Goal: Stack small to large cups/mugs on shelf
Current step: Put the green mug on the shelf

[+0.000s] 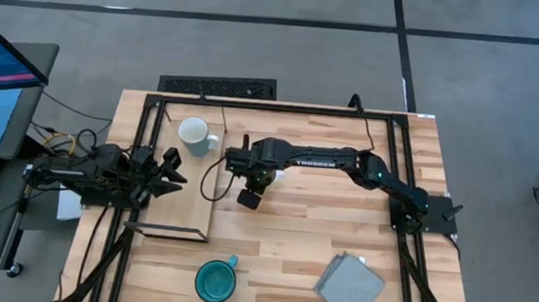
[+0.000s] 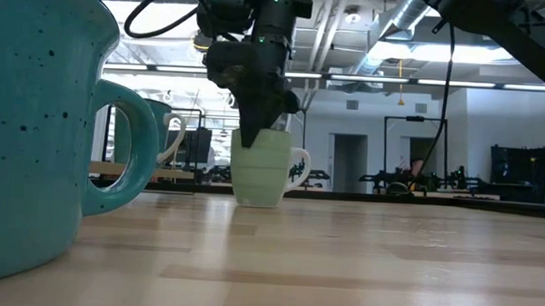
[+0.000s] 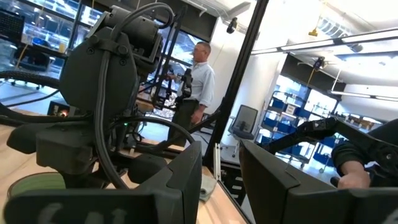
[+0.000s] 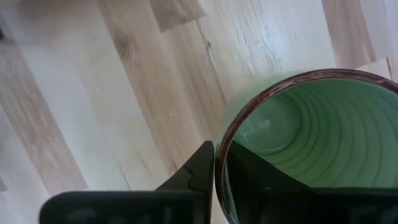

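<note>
Right wrist view: we are seeing the right pincer pinching the light-green mug's rim, one finger inside, beside the shelf. The left pincer is waiting open over the shelf's edge.

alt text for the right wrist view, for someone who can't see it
Seen from above, the right gripper straddles the rim of a light-green mug, one finger inside and one outside. The mug stands on a planked wooden table.
</note>
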You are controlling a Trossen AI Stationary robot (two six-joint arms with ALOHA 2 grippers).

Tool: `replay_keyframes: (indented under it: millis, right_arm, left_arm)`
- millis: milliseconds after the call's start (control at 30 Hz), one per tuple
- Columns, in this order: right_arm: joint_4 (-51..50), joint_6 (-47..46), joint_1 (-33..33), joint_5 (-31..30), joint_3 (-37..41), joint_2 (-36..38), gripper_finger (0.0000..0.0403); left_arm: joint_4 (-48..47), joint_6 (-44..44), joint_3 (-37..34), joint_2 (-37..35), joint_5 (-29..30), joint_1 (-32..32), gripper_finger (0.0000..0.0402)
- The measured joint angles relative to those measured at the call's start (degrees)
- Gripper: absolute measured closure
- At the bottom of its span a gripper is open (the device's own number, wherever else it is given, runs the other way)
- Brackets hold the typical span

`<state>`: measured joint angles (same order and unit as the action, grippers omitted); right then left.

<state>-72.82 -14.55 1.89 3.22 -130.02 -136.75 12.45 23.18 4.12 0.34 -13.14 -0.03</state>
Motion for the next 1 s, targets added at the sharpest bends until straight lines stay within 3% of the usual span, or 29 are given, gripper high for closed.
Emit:
replay_keyframes:
  millis: [300, 700, 1000]
  right_arm:
    - [0.0, -0.6, 0.0, 0.0, 0.0, 0.0, 0.0303]
    - [-0.2, 0.0, 0.0, 0.0, -0.1, 0.0, 0.0224]
    - [-2.6, 0.9, 0.5, -0.1, -5.0, 0.4, 0.0204]
  left_arm:
    - [0.0, 0.0, 0.0, 0.0, 0.0, 0.0, 0.0304]
    - [-0.1, -1.2, 0.0, 0.0, 0.0, 0.0, 0.0304]
    - [-0.1, -2.4, 0.0, 0.0, 0.0, 0.0, 0.0304]
